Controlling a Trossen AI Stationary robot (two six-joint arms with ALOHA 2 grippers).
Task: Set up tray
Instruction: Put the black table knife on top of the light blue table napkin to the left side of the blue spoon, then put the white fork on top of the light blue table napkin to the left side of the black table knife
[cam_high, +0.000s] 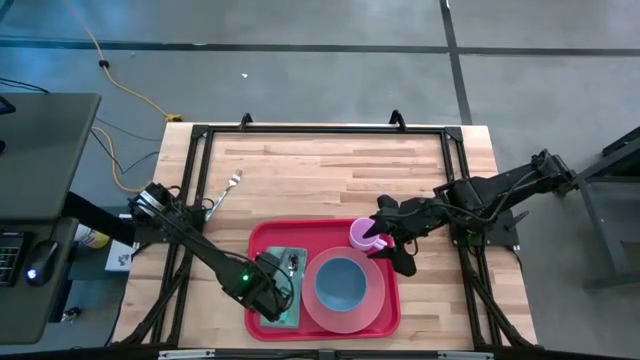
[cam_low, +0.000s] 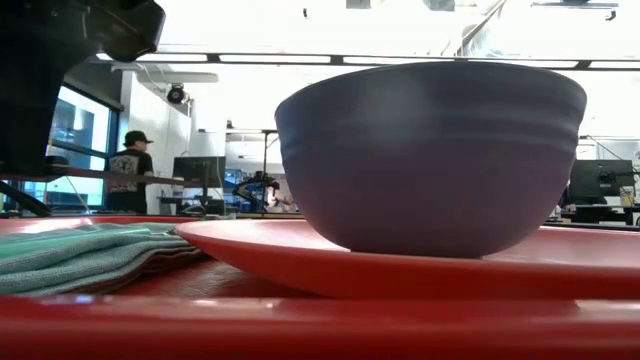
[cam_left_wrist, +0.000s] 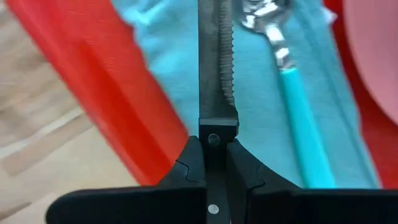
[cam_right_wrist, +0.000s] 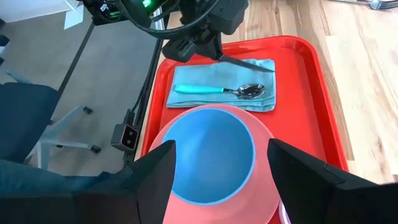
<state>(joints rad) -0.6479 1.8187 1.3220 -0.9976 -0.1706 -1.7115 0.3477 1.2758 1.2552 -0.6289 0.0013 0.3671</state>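
tray (cam_high: 262, 240) first: you can see it sitting red on the wooden table (cam_high: 330, 170), at the table's near edge, roughly centred. on the tray's left part lies a folded teal napkin (cam_right_wrist: 224, 87), and on the napkin rests a spoon (cam_right_wrist: 221, 91) with a teal handle. beside the napkin, on the tray's right part, sits the pink plate (cam_high: 372, 300) with a blue bowl (cam_high: 340, 283) in it. your left gripper (cam_high: 268, 290) is over the napkin, fingers pinched narrow on a serrated knife (cam_left_wrist: 214, 62), whose blade runs alongside the spoon above the cloth. your right gripper (cam_high: 383, 240) is at the tray's far right corner with its fingers part open at a pink cup (cam_high: 362, 235); they are not clamped on it, but you cannot tell whether they touch it. off the tray, a fork (cam_high: 226, 189) lies on the table beyond the tray's left end
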